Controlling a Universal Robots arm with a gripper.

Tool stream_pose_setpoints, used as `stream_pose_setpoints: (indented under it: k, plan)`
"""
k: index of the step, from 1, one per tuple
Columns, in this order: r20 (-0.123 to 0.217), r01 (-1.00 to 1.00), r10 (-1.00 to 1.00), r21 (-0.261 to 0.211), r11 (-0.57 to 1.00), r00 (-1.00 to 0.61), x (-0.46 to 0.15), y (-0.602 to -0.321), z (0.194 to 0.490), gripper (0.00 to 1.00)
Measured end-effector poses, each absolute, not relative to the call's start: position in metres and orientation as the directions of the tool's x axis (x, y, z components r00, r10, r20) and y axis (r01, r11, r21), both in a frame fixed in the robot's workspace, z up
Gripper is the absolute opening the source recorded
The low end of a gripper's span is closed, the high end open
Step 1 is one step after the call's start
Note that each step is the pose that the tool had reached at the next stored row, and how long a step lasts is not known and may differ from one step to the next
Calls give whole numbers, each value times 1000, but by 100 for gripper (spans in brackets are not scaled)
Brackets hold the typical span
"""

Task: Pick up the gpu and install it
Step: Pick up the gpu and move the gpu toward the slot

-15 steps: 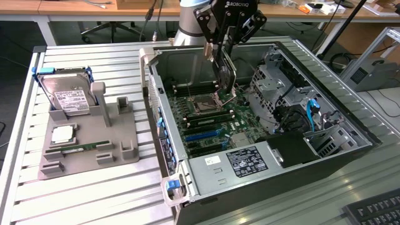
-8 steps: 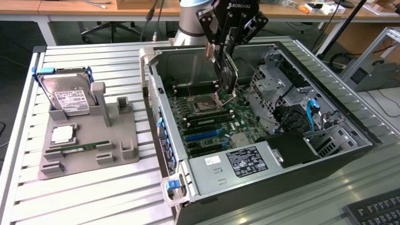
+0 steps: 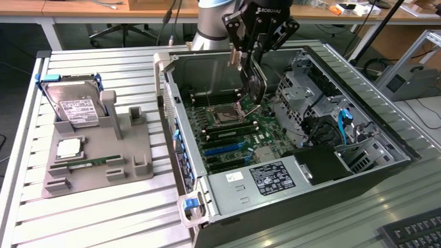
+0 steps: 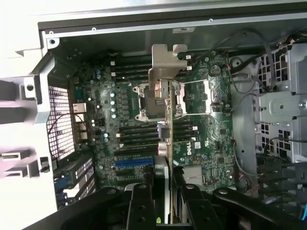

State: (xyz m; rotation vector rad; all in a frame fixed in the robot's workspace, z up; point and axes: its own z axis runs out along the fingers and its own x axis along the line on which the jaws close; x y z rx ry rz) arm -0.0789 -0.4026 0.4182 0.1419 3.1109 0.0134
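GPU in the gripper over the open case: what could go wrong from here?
1. The gpu hangs from the gripper with its silver bracket at one end, over the CPU socket. A descent here might strike the socket.
2. It is well away from the blue slots, so misalignment seems possible.
3. The grip appears to be on one end only, so the card may tilt or swing.

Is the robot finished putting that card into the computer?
Not yet. Done: the gpu is picked up. In hand: the gripper grips it edge-on, hanging over the motherboard inside the open case. Left: the card is not pushed into a slot, so installing isn't finished.
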Motion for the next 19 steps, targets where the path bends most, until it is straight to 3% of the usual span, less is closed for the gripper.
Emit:
stream_pose_setpoints:
  k: [19]
  plan:
    - [-26,91,91,10,996,-995,-44,-402,405,26]
